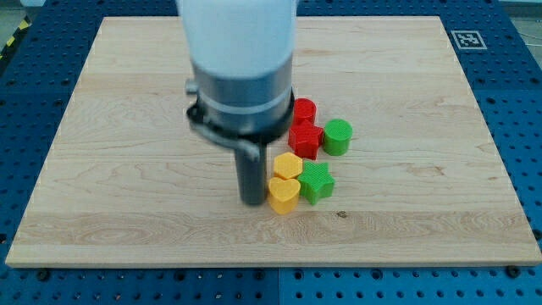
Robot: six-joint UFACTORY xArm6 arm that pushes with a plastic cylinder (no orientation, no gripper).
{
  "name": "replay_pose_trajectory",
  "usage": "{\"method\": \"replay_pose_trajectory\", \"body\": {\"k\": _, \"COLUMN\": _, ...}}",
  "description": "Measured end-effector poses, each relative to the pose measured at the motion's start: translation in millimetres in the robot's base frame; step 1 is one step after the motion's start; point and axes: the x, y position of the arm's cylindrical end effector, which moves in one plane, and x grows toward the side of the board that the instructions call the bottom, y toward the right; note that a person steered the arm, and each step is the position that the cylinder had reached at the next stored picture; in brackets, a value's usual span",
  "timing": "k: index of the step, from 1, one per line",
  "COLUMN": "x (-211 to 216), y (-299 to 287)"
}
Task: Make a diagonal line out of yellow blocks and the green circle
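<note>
**Rod tip beside the yellow pair on the wooden counter**

Blue perforated metal surrounds the pale wooden counter (pixel 127 195), a rectangular board with visible grain that fills most of the view; a small black-and-white marker tag (pixel 467 39) sits at its corner in the view's top right. The board carries a tight cluster of six small plastic blocks right of its centre.

Largest in the frame is the arm's white and grey cylindrical body (pixel 241 59), hanging from the view's top and narrowing to a dark rod. This end effector has no jaws to spread or pinch; my tip (pixel 251 202) moves low over the wood just to the view's left of the yellow heart-shaped block (pixel 284 195), touching it or very nearly so.

A yellow hexagonal block (pixel 288 165) sits directly above the heart, touching it. A green star-shaped block (pixel 318 182) lies against both on the view's right. Above them, a red block of uneven outline (pixel 304 140) has the ribbed green circle (pixel 338 136) just beside it on the right, and a red cylinder (pixel 305 110) is partly hidden behind the arm.
</note>
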Motion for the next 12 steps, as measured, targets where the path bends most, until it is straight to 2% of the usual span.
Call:
{"method": "replay_pose_trajectory", "body": {"k": 1, "x": -31.7, "y": 26.2}}
{"method": "replay_pose_trajectory", "body": {"k": 2, "x": -33.1, "y": 50.0}}
{"method": "replay_pose_trajectory", "body": {"k": 3, "x": -9.2, "y": 36.9}}
{"method": "replay_pose_trajectory", "body": {"k": 6, "x": -10.3, "y": -135.9}}
{"method": "replay_pose_trajectory", "body": {"k": 7, "x": 11.8, "y": -149.7}}
{"method": "replay_pose_trajectory", "body": {"k": 8, "x": 56.1, "y": -136.3}}
{"method": "replay_pose_trajectory", "body": {"k": 9, "x": 76.0, "y": -124.6}}
{"method": "replay_pose_trajectory", "body": {"k": 10, "x": 76.1, "y": -113.0}}
{"method": "replay_pose_trajectory", "body": {"k": 12, "x": 64.0, "y": 26.7}}
